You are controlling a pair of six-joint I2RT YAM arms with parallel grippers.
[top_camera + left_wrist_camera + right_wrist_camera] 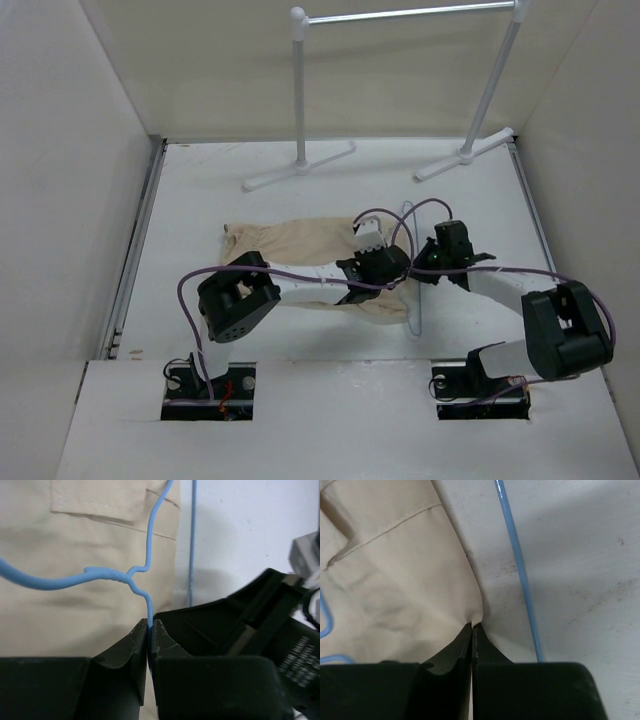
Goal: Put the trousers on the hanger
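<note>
the left pincer [150,626] is clamping shut on the hanger [60,582], its jaws meeting around the thin blue wire just below the twisted neck. from that twist one strand is curving away to the left across the trousers [75,535], and another is climbing up past a stitched pocket flap. a straight run of the same wire is lying on the bare desk [250,525], just right of the cloth's edge.

the right pincer [471,627] is pinching shut on the trousers' hem, with a small fold of tan cloth caught between its tips. the hanger's straight wire is passing just to the right of those tips, near them but not touching.

from above, the trousers are lying bunched in the middle of the desk and stretching leftward from the two pincers, which are sitting close together at the cloth's right end. the white rack [400,14] is standing at the far edge, well apart from the cloth.

some small white print is showing on the right arm's black housing at the lower right of the left wrist view, too blurred to read.
</note>
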